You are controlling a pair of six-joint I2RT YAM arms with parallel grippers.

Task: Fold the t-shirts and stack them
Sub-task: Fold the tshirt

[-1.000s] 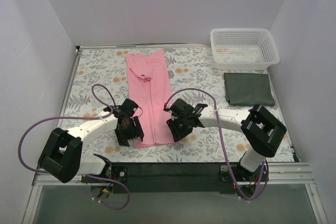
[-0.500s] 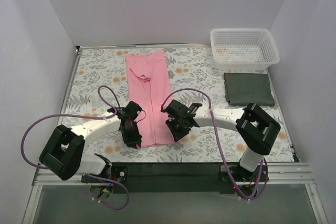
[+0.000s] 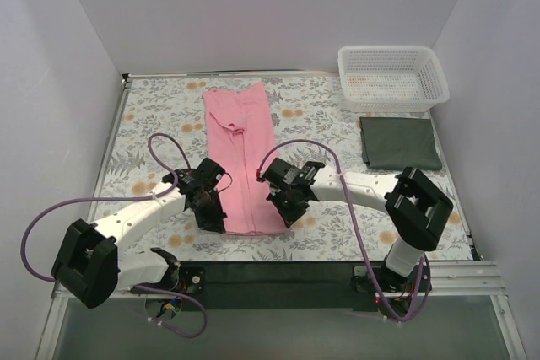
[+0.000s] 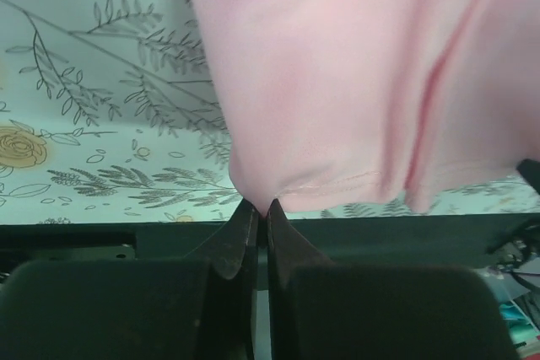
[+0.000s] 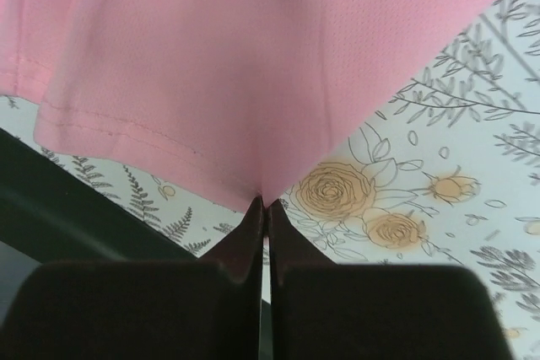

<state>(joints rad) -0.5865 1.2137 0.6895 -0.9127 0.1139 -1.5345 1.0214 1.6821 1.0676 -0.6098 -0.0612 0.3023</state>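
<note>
The pink t-shirt (image 3: 240, 149) lies as a long narrow strip down the middle of the floral table, its hem toward me. My left gripper (image 3: 214, 218) is shut on the hem's near left corner (image 4: 253, 196), which is lifted a little. My right gripper (image 3: 287, 212) is shut on the near right corner (image 5: 263, 191) of the same hem. In both wrist views the pink cloth (image 5: 253, 65) fans out from the pinched tips. The dark green t-shirt (image 3: 399, 142) rests folded flat at the right, apart from both grippers.
A white mesh basket (image 3: 392, 77) stands at the back right, just behind the green tee. The black front rail (image 3: 278, 276) runs along the table's near edge below both grippers. White walls close in the left, back and right sides.
Both grippers came in onto the hem corners and closed from open to shut on the pink cloth. The corners are now pinched and slightly raised.
</note>
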